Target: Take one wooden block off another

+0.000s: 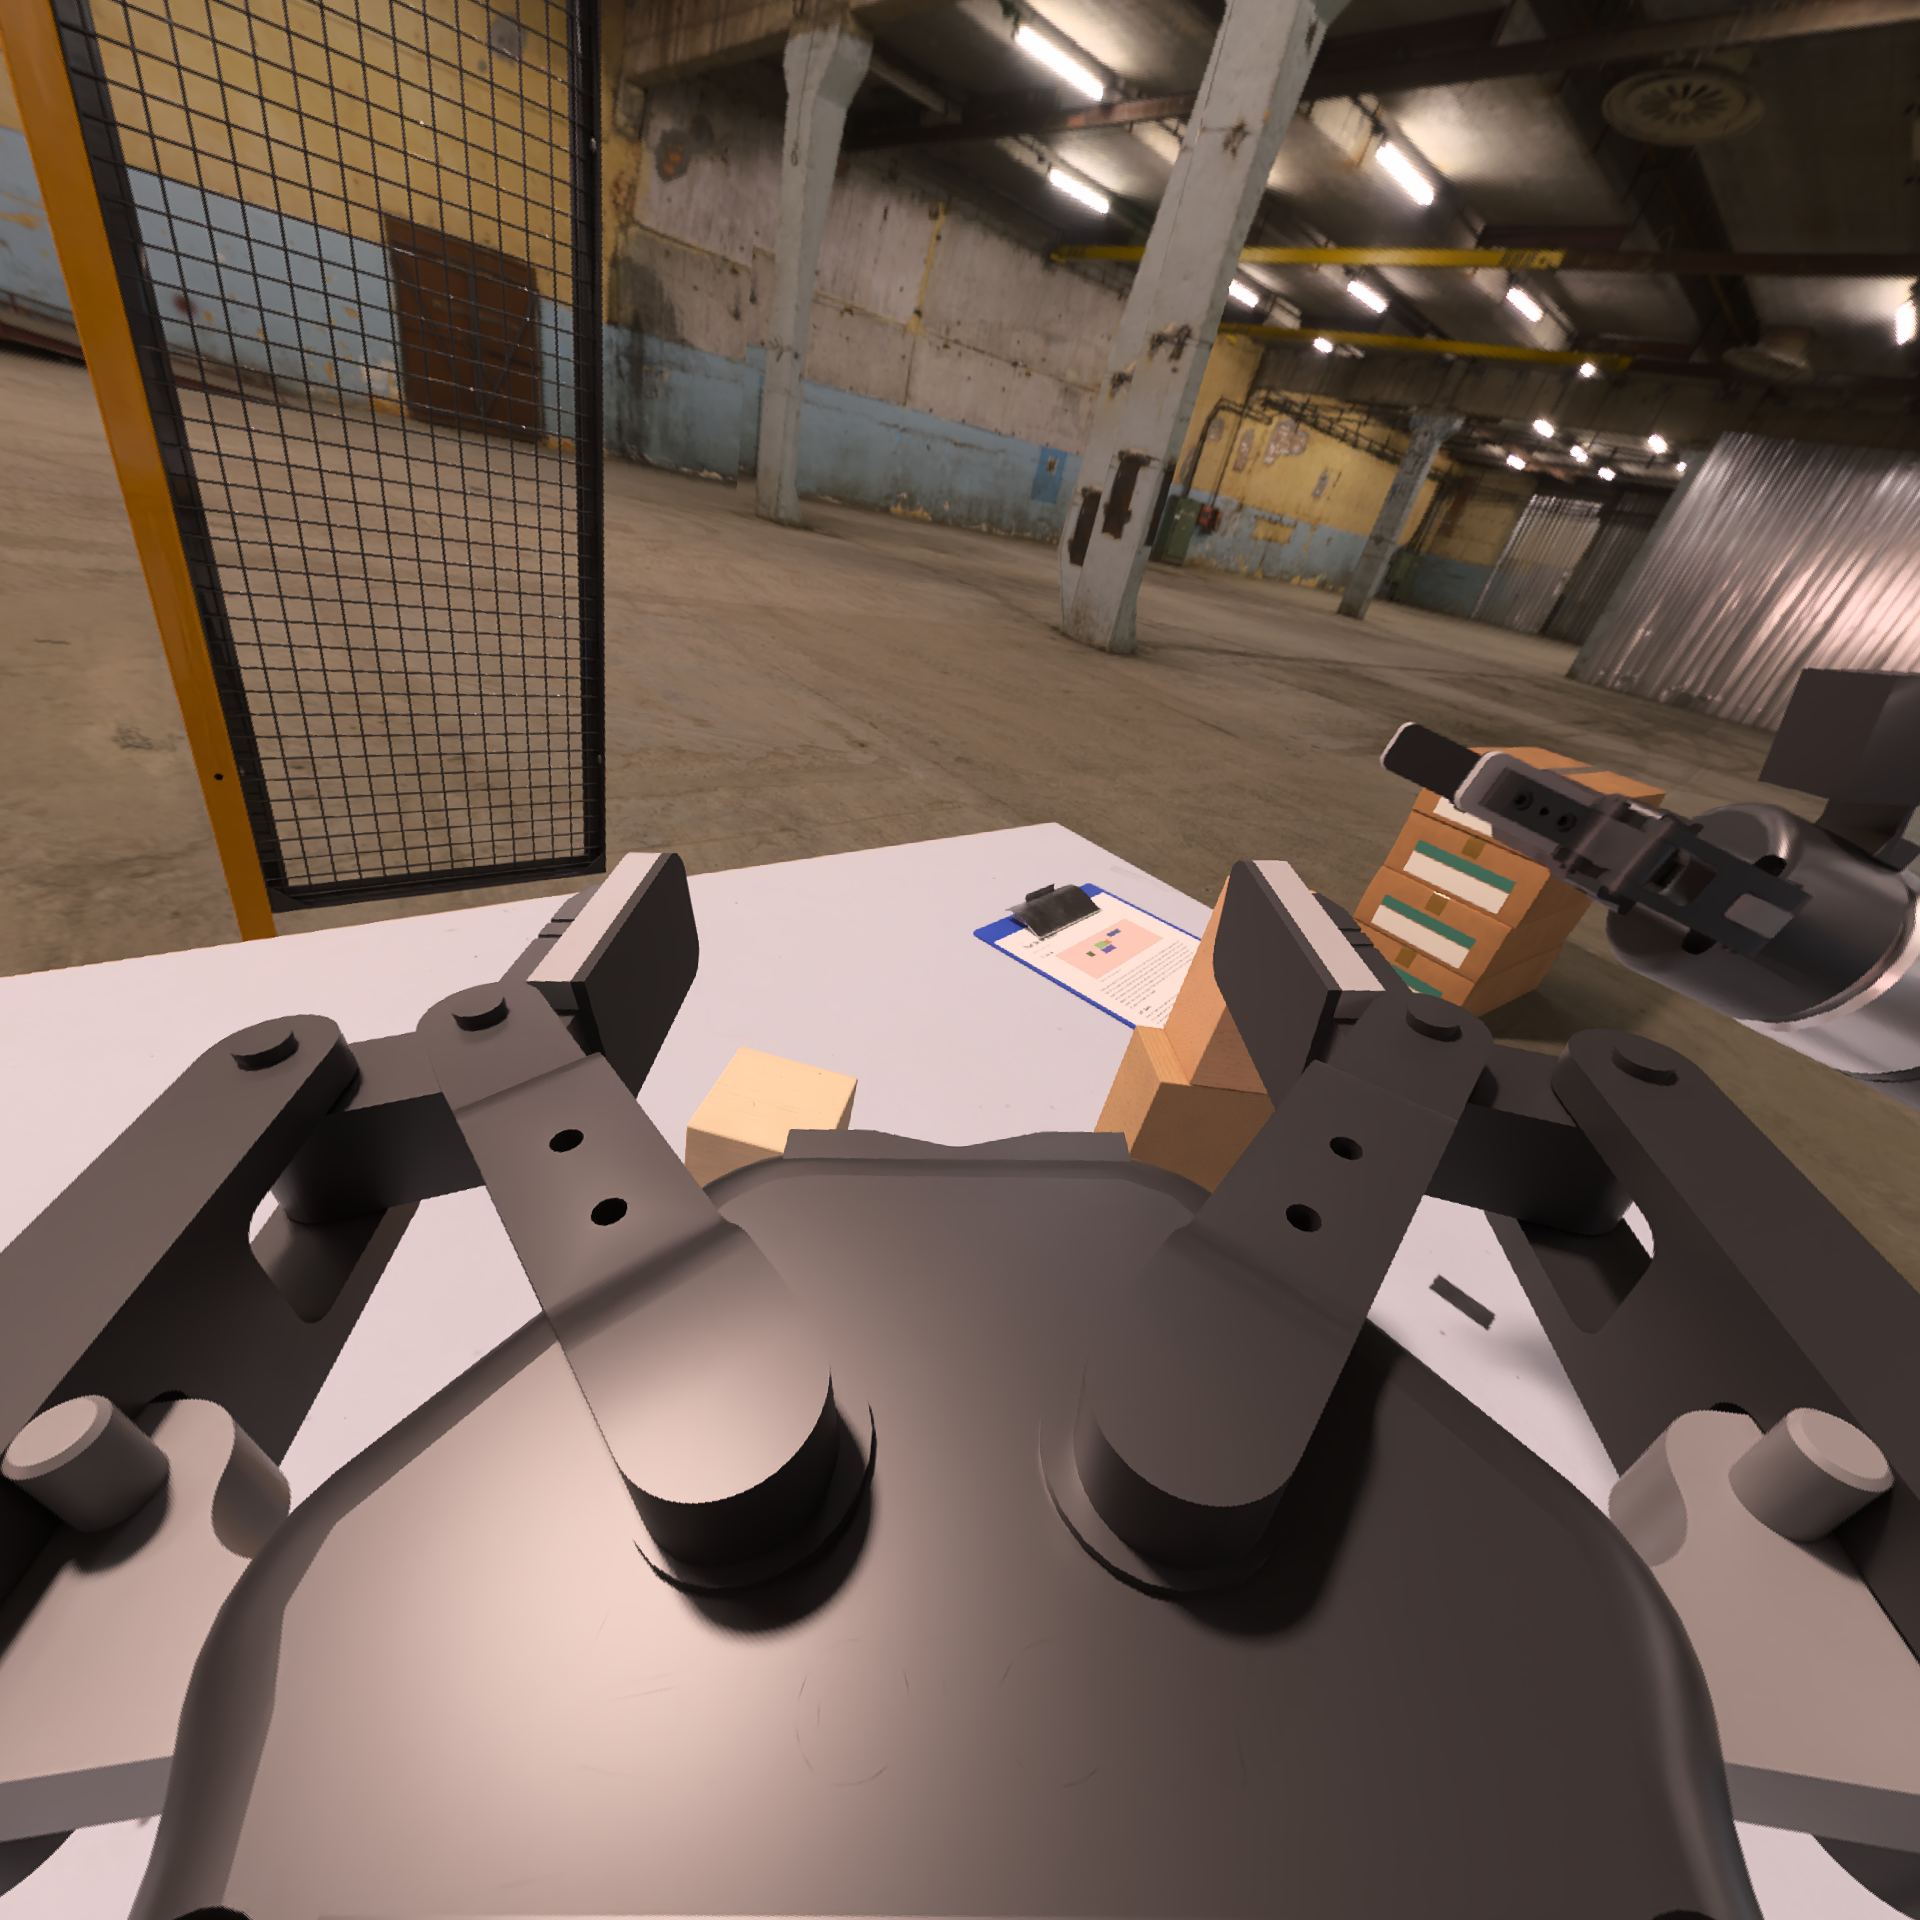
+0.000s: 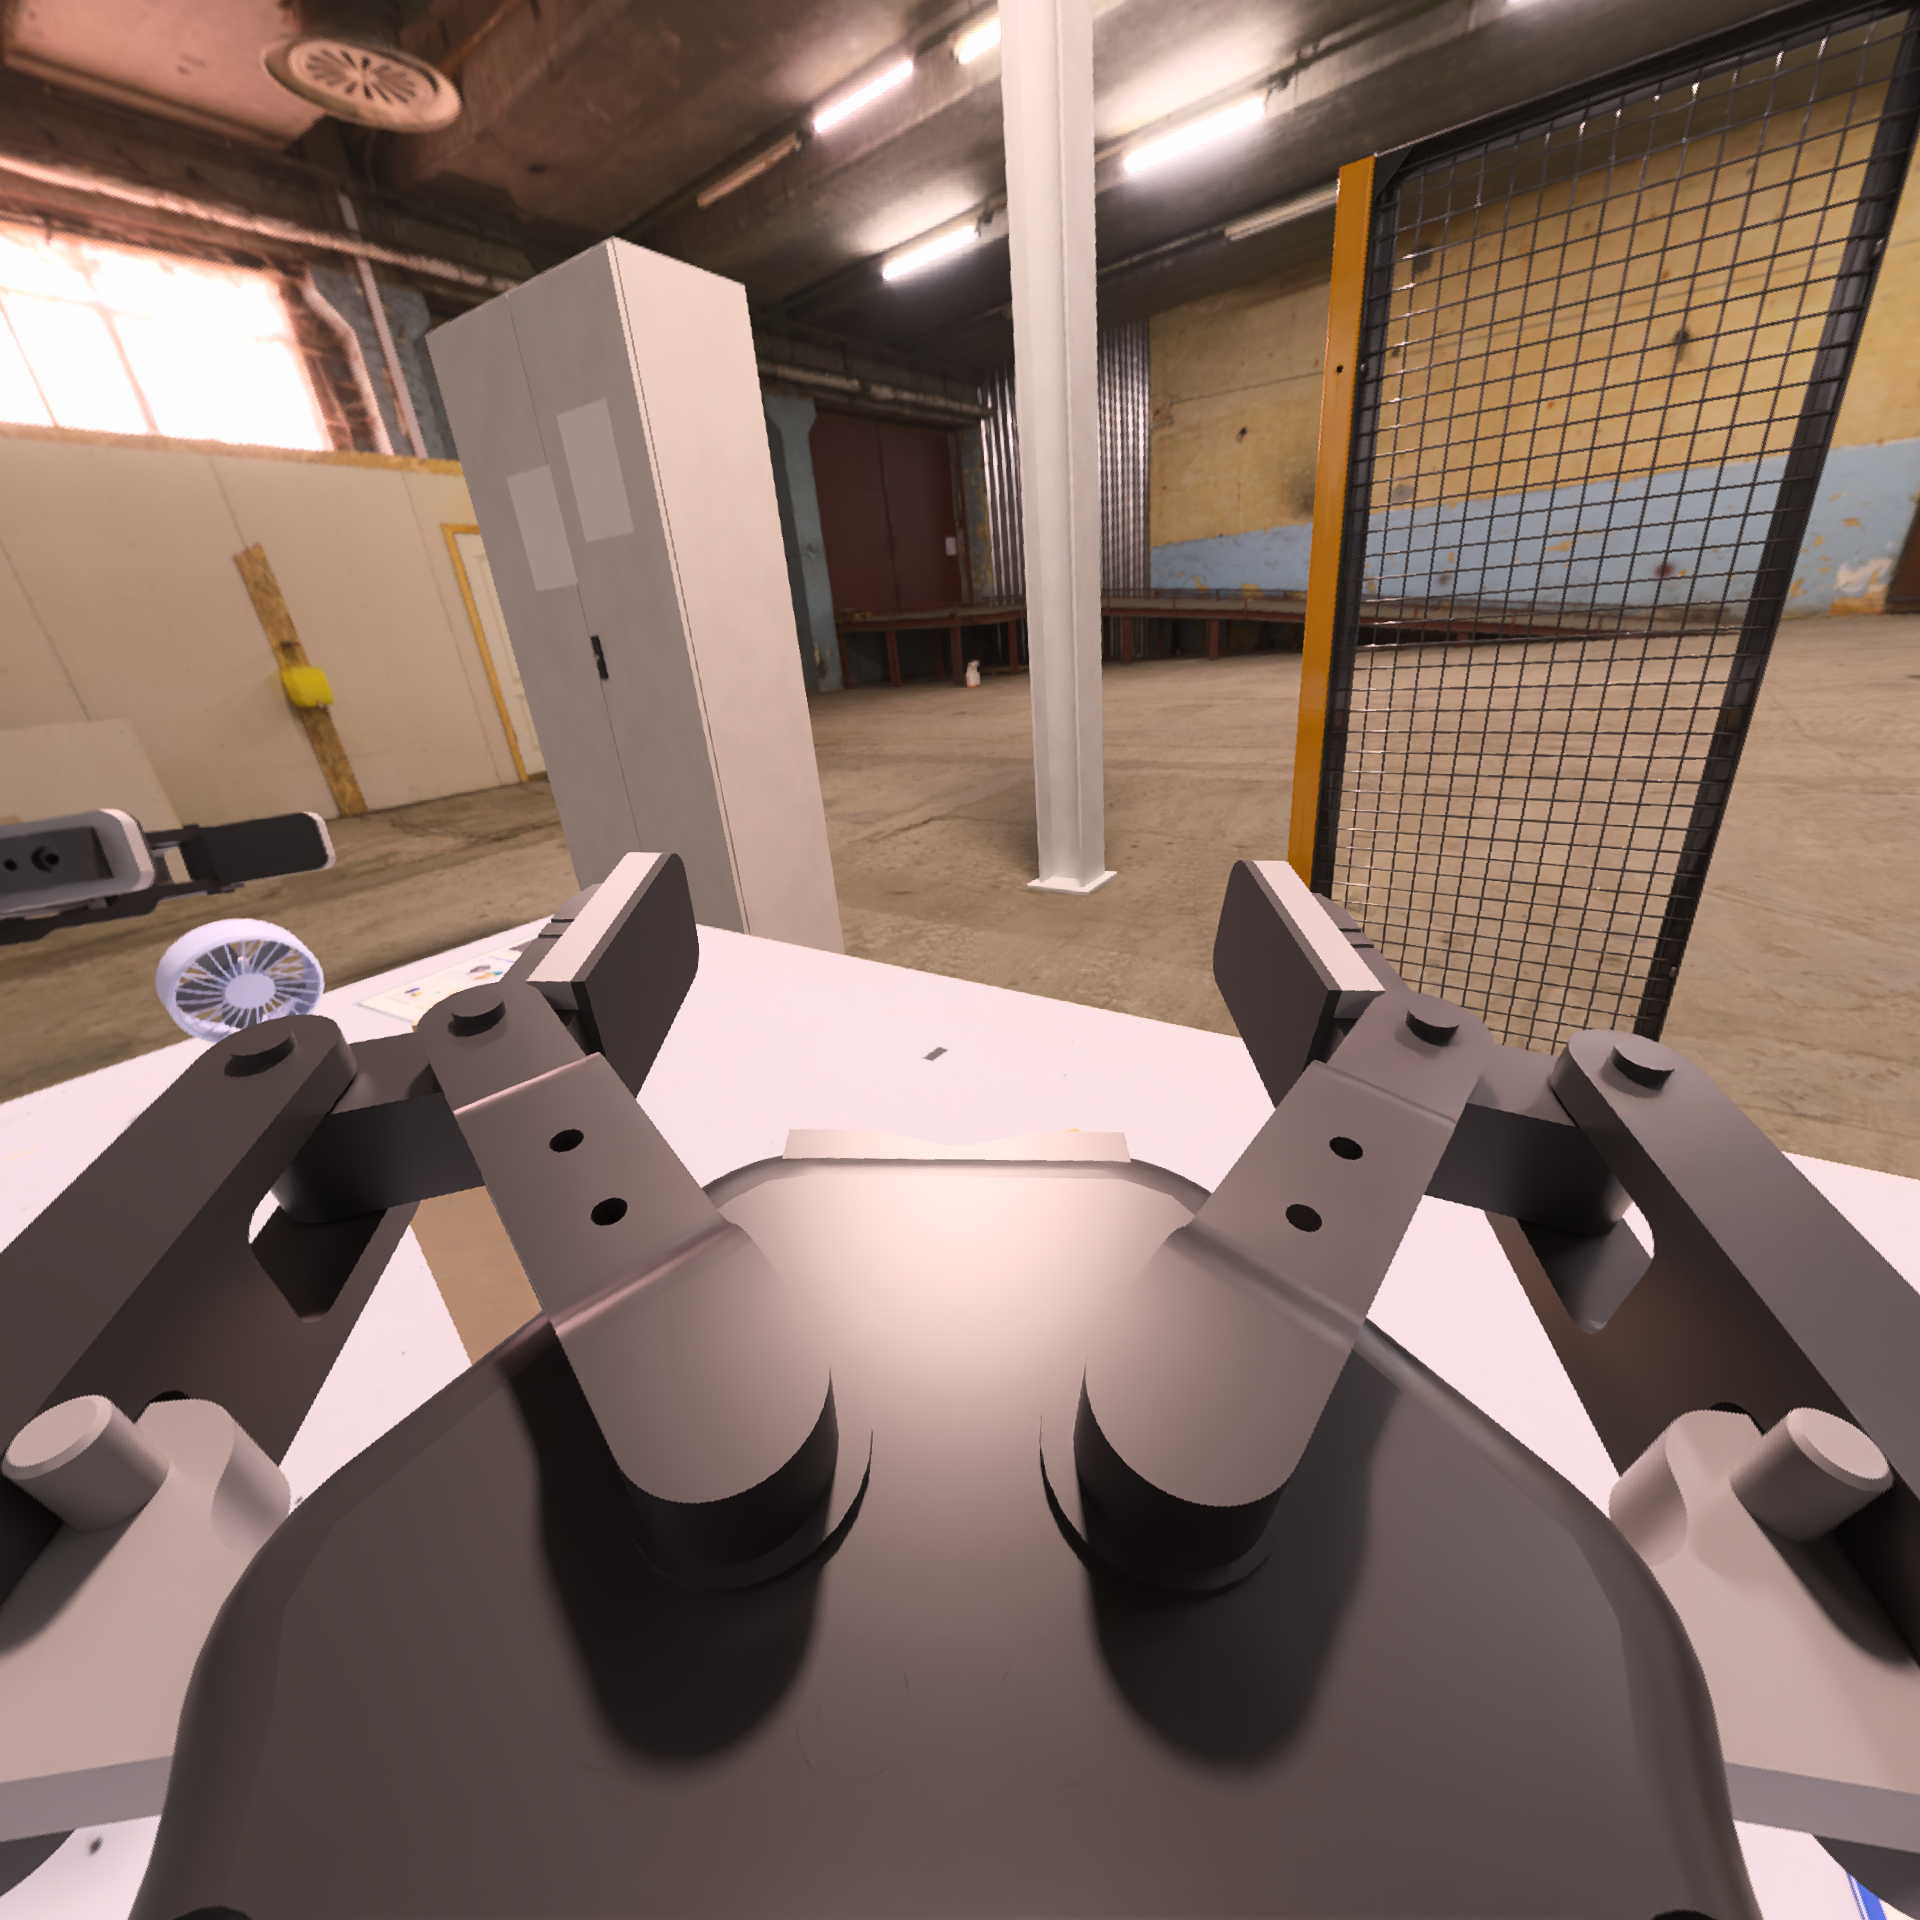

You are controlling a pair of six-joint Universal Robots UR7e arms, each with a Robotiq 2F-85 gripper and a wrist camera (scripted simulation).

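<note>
In the left wrist view a pale wooden cube (image 1: 769,1112) sits alone on the white table (image 1: 312,1018), just ahead of my left gripper (image 1: 961,935), which is open and empty above the table. To its right two orange-brown wooden blocks are stacked: an upper block (image 1: 1195,997) rests tilted on a lower one (image 1: 1184,1127), partly hidden by my right-hand finger (image 1: 1288,956). The right gripper (image 1: 1455,764) shows far right, above the table's edge. In the right wrist view my right gripper (image 2: 956,935) is open and empty, with only a sliver of pale block top (image 2: 956,1145) visible.
A blue clipboard with a sheet (image 1: 1101,951) lies behind the stack. A stack of cardboard boxes (image 1: 1465,904) stands beyond the table's right edge. A small white fan (image 2: 239,982) and a paper sheet (image 2: 447,982) are at the table's far side. Mesh fence panels (image 1: 364,468) stand nearby.
</note>
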